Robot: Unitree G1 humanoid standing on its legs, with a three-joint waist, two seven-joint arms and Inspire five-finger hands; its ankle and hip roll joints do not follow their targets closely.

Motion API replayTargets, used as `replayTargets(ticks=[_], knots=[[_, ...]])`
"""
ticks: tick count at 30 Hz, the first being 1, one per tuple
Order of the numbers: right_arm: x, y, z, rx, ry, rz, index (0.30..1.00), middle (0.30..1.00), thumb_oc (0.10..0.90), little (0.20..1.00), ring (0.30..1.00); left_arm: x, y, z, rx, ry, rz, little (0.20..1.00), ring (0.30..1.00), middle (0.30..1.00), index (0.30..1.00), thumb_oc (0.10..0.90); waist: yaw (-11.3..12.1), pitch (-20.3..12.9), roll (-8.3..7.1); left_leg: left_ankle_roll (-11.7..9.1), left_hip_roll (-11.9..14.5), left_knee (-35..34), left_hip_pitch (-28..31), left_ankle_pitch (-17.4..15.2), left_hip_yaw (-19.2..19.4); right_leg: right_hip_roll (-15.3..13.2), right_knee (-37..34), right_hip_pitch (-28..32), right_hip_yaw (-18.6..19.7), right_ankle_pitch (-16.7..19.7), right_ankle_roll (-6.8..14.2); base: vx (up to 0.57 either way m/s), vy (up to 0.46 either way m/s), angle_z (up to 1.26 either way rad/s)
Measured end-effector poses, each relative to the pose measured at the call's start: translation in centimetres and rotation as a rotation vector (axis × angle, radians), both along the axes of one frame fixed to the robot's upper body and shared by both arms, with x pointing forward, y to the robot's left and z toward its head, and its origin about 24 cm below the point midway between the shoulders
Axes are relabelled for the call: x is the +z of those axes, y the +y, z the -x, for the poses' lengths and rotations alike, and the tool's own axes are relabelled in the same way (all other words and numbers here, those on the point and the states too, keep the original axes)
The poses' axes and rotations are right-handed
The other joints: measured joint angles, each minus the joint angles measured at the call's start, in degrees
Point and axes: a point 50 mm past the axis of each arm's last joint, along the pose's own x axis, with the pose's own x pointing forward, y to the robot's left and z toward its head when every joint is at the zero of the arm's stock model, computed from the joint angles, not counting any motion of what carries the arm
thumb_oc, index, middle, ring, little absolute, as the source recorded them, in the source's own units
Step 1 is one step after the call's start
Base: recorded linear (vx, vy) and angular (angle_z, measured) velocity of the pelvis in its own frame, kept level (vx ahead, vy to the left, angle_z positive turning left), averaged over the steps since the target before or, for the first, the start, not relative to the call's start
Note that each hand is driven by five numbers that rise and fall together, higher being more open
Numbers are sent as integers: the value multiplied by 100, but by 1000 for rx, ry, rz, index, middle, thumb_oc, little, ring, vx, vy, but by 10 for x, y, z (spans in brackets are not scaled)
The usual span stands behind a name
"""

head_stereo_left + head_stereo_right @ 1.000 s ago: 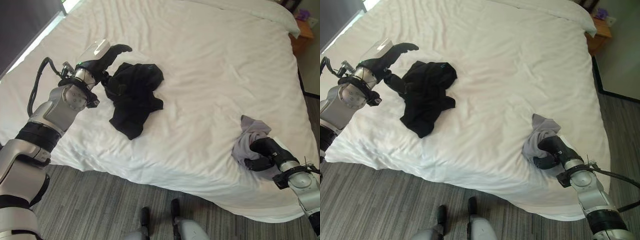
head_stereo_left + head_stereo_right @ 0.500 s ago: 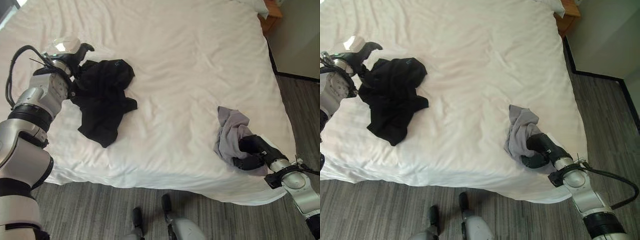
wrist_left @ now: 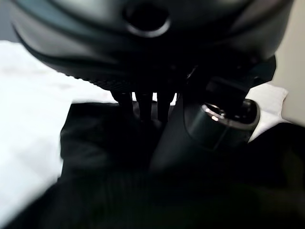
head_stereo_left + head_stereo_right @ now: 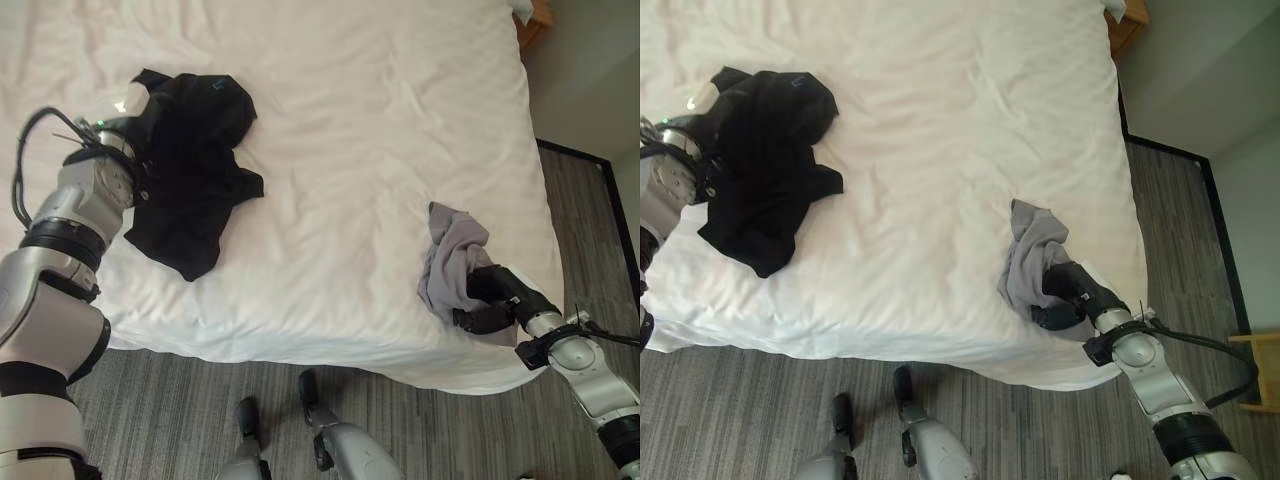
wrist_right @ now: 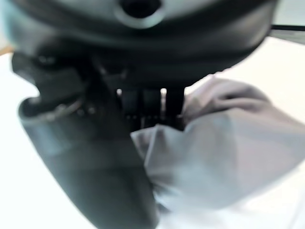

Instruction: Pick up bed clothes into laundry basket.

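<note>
1. Left robot hand (image 4: 128, 128) sits at the left edge of the black garment (image 4: 190, 170) on the bed (image 4: 350, 120); its own wrist view shows fingers (image 3: 143, 102) and thumb buried in dark cloth, so I cannot tell whether they are closed on it or not.
2. Right robot hand (image 4: 490, 298) lies near the bed's lower right corner, its fingers and thumb curled round the grey garment (image 4: 450, 260); the right wrist view shows the pale cloth bunched between the thumb and the fingers (image 5: 143, 107).
3. The black garment is a crumpled, dark, ribbed-looking piece spread flat on the white sheet at the left side of the bed. Its upper part is rounded and folded over, and a narrower flap trails down toward the near edge of the mattress.
4. The grey garment is a smaller, light lilac-grey piece, gathered into soft vertical folds. Its upper end rests on the sheet and its lower end is tucked into the right robot hand.
5. The two garments lie well apart, with rumpled white sheet between them.
6. Grey striped floor (image 4: 180, 400) runs along the near side of the bed.
</note>
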Motion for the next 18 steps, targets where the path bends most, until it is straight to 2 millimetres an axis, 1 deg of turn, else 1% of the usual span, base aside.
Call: replayTargets(ticks=[2,3,5,9,10,12,13,14,15,16,17,18], knots=[[1,2,-1,4,-5,-4,300,300,400,300,300,-3,-6,-2,-7,-36,27,300,300,300,300,400,4,18,-28,-1,0,0,1,1,3,4,-41,16,6,23,-20,-31,11,-3],[1,2,-1,4,-5,-4,300,300,400,300,300,-1,-5,-1,0,-51,47,300,300,300,300,400,18,20,-24,-1,3,0,13,1,3,4,-51,34,6,23,-20,-32,4,0],[0,2,-1,2,-5,-4,300,300,400,300,300,-2,-9,-3,-3,-66,80,300,300,300,300,400,29,23,-19,-1,4,0,22,0,13,7,-55,43,8,24,-20,-17,2,0],[-1,3,-3,5,3,-1,300,300,400,300,300,-6,-16,-5,-15,-59,74,300,300,300,300,400,55,28,-12,-2,5,0,119,1,50,9,-62,129,34,36,-17,-18,2,-4],[-1,3,-4,6,2,-1,300,300,400,300,300,-10,-23,-5,-38,-55,83,300,300,300,300,400,125,46,13,-2,5,0,188,1,80,9,-62,184,62,37,-16,11,-10,-11],[-1,2,-4,1,5,-1,300,300,400,300,300,-19,-37,-5,-108,-32,101,300,300,300,300,400,169,74,54,-2,4,-1,266,0,105,9,-63,250,87,36,-16,28,-20,-6],[0,2,-5,1,0,-2,300,300,400,300,300,-21,-43,-3,-141,-26,146,300,300,300,300,400,221,98,94,-3,9,-2,294,0,90,5,-64,290,76,35,-15,0,0,0],[2,0,-5,-12,-9,-7,300,300,400,300,300,-30,-59,4,-241,-27,249,300,300,300,300,400,268,146,165,-3,12,-2,363,0,70,6,-64,360,66,33,-13,54,-22,7],[4,-3,-5,-28,-14,-9,300,300,400,300,300,-43,-80,11,-348,-10,341,300,300,300,300,400,285,191,253,-6,14,-4,430,-3,52,8,-66,438,37,32,-13,53,-20,10],[6,-2,-7,-31,-29,-26,300,300,400,300,300,-51,-94,16,-412,16,413,300,300,300,300,400,357,201,326,-8,22,-5,454,-2,2,-5,-66,484,-30,2,-5,75,-38,12],[8,-3,-8,-52,-52,-55,300,300,400,300,300,-58,-105,26,-480,34,474,300,300,300,300,400,371,245,394,-16,22,-6,515,2,-22,-2,-67,550,-47,-1,-13,65,-30,16],[14,-3,-8,-70,-84,-81,300,300,400,300,300,-60,-112,42,-550,23,584,300,300,300,300,400,367,318,515,-19,23,-9,595,4,-76,-9,-65,655,-109,-20,-41,84,-37,18]])
